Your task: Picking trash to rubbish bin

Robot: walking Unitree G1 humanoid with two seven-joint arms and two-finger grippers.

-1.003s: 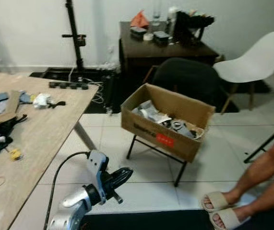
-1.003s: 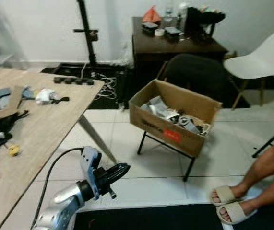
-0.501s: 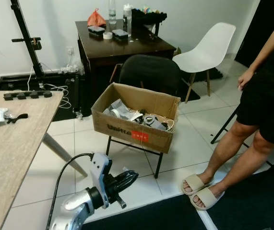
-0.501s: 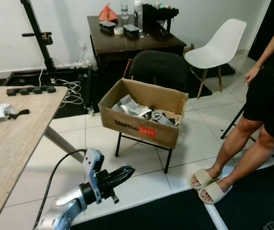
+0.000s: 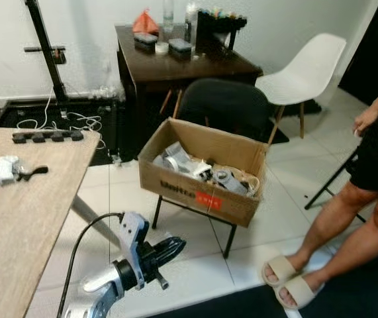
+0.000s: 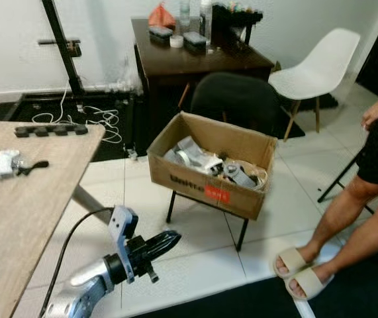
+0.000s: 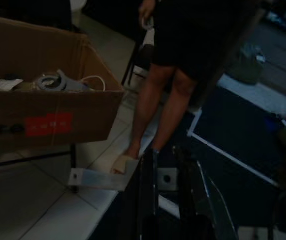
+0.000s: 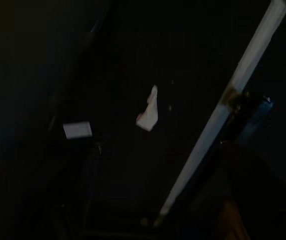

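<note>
White tiled floor (image 5: 195, 258), cardboard box (image 5: 202, 173) on stand, person's legs (image 5: 347, 225) beside, left gripper (image 5: 172, 248) low

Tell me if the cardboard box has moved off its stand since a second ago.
No. The cardboard box sits on the same black stand before the black chair; the camera turned, not the box.

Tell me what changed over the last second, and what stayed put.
Mostly the camera turned: the view swung right, then partly back, so the wooden table takes up less of the picture. The person stayed standing. The left tool is low with its fingers together, holding nothing, as before. The brown cardboard box of trash stayed on its stand.
</note>
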